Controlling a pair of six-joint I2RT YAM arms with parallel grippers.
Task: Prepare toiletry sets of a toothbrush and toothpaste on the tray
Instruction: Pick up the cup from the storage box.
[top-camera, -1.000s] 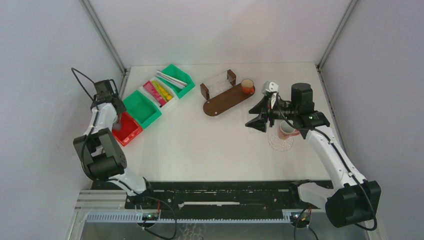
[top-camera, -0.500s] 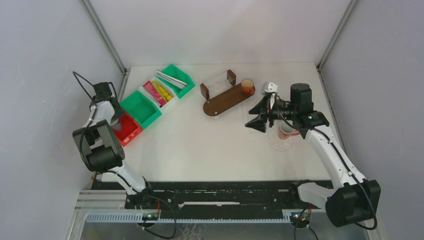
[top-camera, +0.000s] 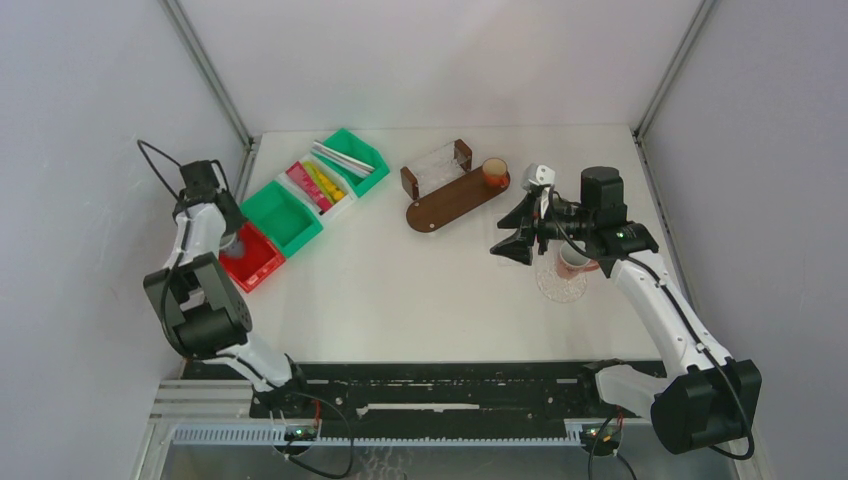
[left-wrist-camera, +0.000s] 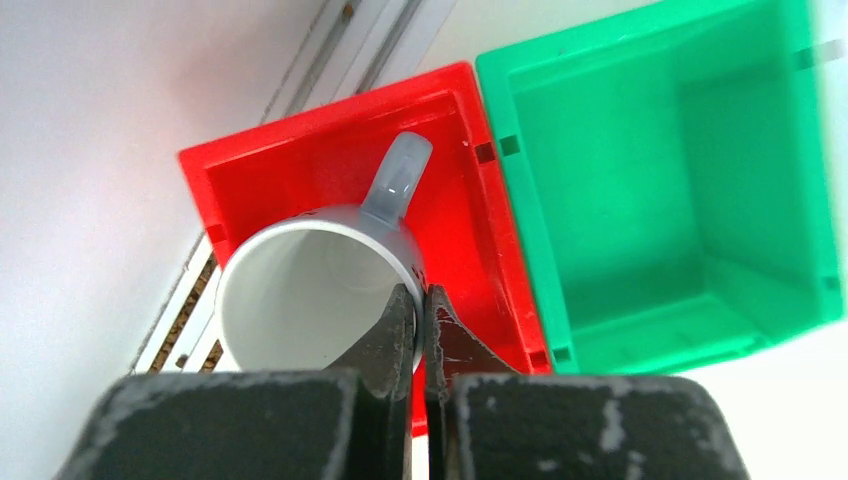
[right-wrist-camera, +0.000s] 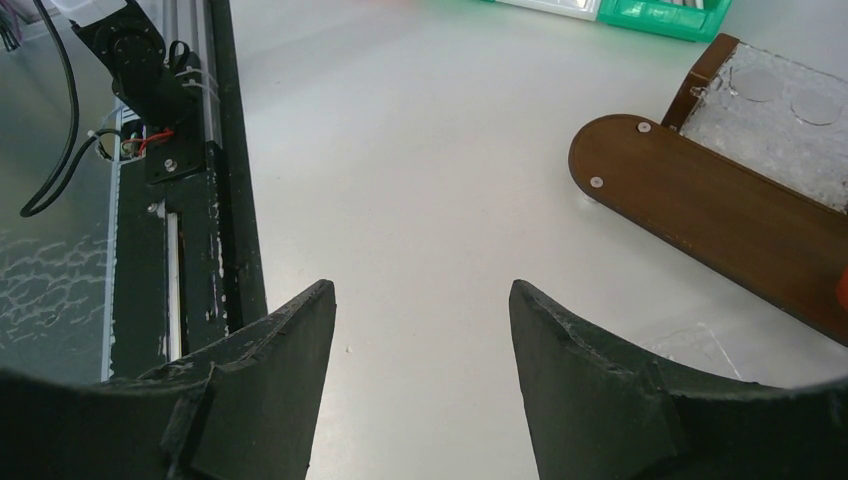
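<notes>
Grey mug (left-wrist-camera: 310, 300) in left hand (left-wrist-camera: 421, 297) grip, at red bin (left-wrist-camera: 290, 180).

We note bright, even overhead light, faint soft shadows on the white table (top-camera: 400, 290), a glint on the handle of the grey mug (left-wrist-camera: 310, 300), and slightly soft wrist-view foregrounds.

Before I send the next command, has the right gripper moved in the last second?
No. In the top view the right gripper keeps its spot, open, just right of the near end of the wooden tray.
</notes>
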